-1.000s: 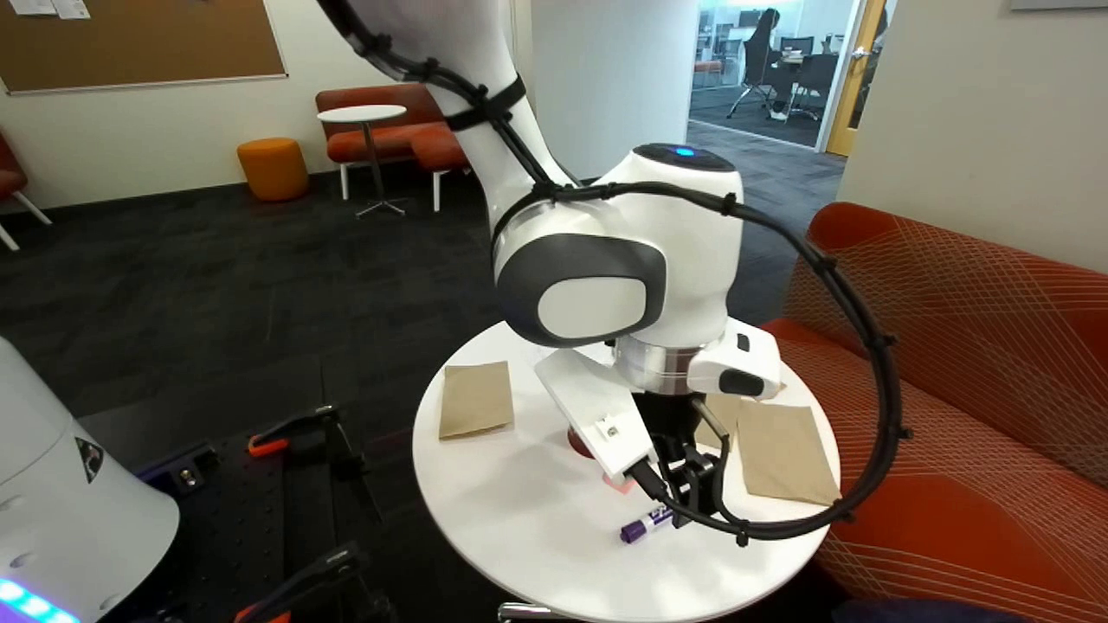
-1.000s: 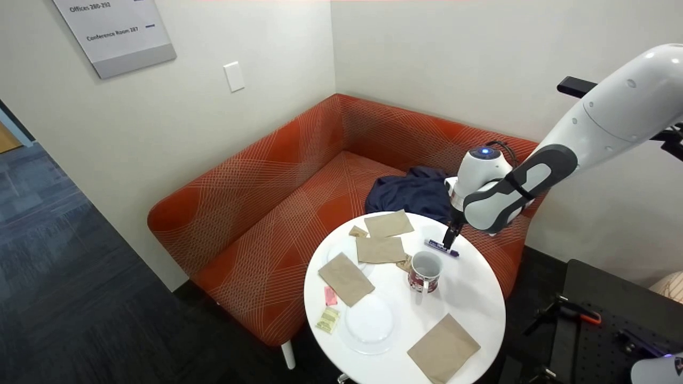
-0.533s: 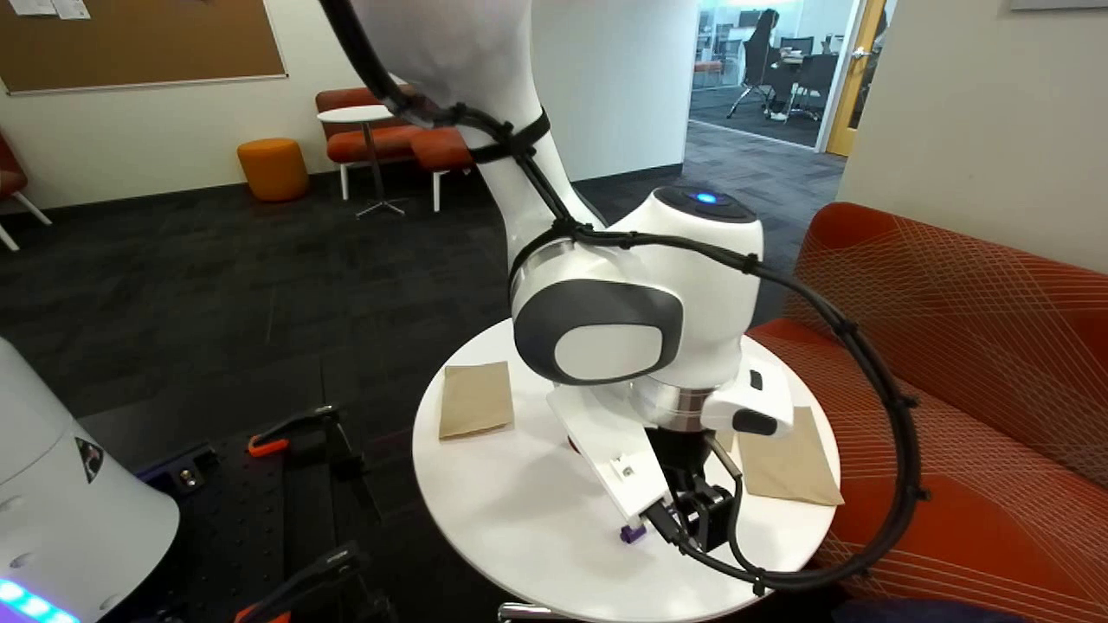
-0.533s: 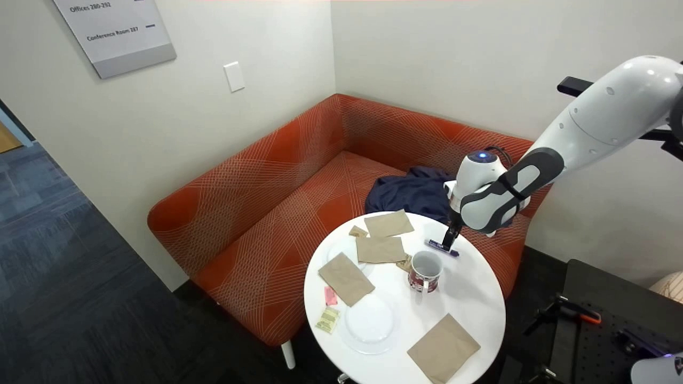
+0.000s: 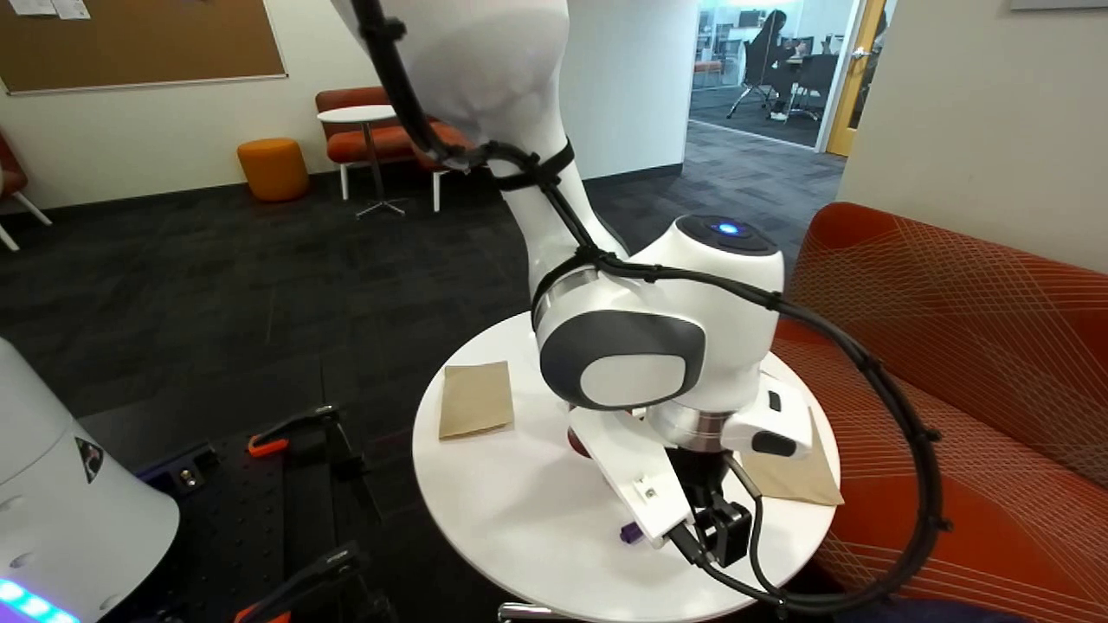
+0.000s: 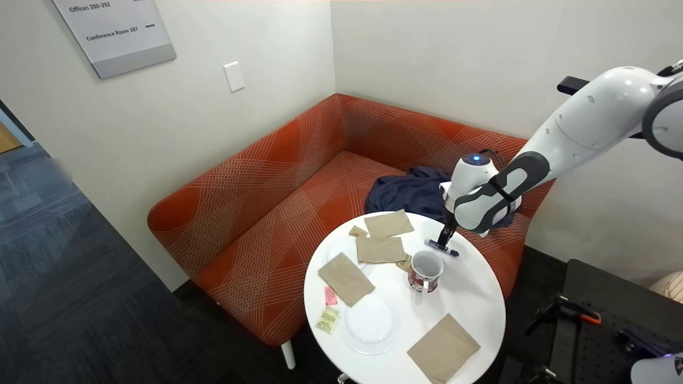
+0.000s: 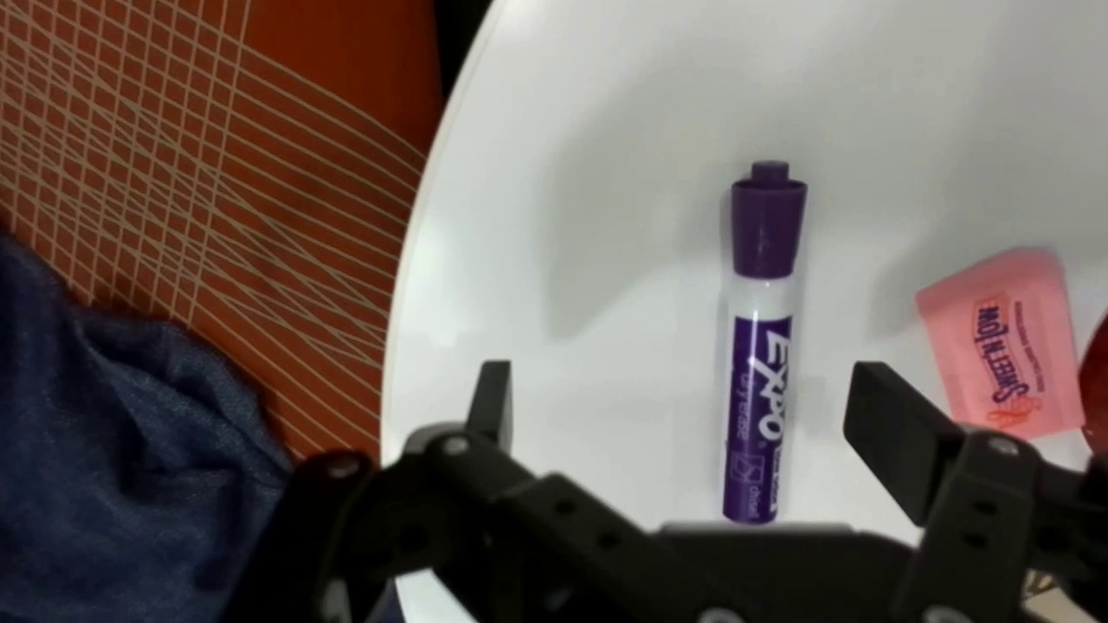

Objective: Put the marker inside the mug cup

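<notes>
The marker (image 7: 762, 363) is purple with a white band and lies flat on the white table. In the wrist view it lies between the spread fingers, closer to the right one. It also shows in an exterior view (image 6: 453, 253); elsewhere only its purple cap (image 5: 632, 533) peeks out from behind the wrist. My gripper (image 7: 684, 408) is open and empty, pointing down above the marker. The mug cup (image 6: 424, 278), dark red with a pale inside, stands upright near the marker. It is mostly hidden in an exterior view (image 5: 577, 444), and its edge shows in the wrist view (image 7: 1098, 389).
A pink packet (image 7: 1004, 342) lies beside the right finger in the wrist view. Tan paper squares (image 6: 444, 349) and a clear plate (image 6: 369, 320) lie on the round table (image 6: 480, 304). An orange-red sofa (image 6: 277, 234) with a dark blue cloth (image 6: 408, 192) borders the table.
My arm has come down and shifted a little over the marker, leftward in one view and rightward in another. The marker and mug have not moved.
</notes>
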Action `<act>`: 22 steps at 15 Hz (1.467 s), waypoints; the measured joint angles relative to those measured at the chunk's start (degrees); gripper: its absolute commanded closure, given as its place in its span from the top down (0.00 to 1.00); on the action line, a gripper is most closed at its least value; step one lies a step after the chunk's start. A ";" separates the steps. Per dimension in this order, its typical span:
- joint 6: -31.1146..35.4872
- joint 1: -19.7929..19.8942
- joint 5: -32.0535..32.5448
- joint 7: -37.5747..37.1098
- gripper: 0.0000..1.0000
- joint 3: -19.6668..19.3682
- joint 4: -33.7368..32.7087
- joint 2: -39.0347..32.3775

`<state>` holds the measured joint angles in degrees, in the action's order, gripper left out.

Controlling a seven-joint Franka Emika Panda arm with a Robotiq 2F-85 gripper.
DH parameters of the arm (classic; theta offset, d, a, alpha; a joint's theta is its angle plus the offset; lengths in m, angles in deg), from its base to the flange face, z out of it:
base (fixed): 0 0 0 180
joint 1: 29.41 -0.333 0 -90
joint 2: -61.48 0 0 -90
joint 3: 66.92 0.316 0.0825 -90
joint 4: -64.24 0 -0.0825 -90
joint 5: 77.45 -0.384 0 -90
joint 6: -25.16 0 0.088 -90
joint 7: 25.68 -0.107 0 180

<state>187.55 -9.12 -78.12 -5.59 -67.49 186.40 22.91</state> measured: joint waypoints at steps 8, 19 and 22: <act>0.00 -2.65 0.26 -0.23 0.53 0.08 -4.19 -2.62; -0.01 -4.47 0.47 -1.49 0.05 -0.98 -6.13 -4.41; -0.61 -4.49 0.53 -1.64 0.05 -1.39 -6.05 -2.83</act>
<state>186.93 -13.62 -77.59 -7.23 -68.88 180.36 20.08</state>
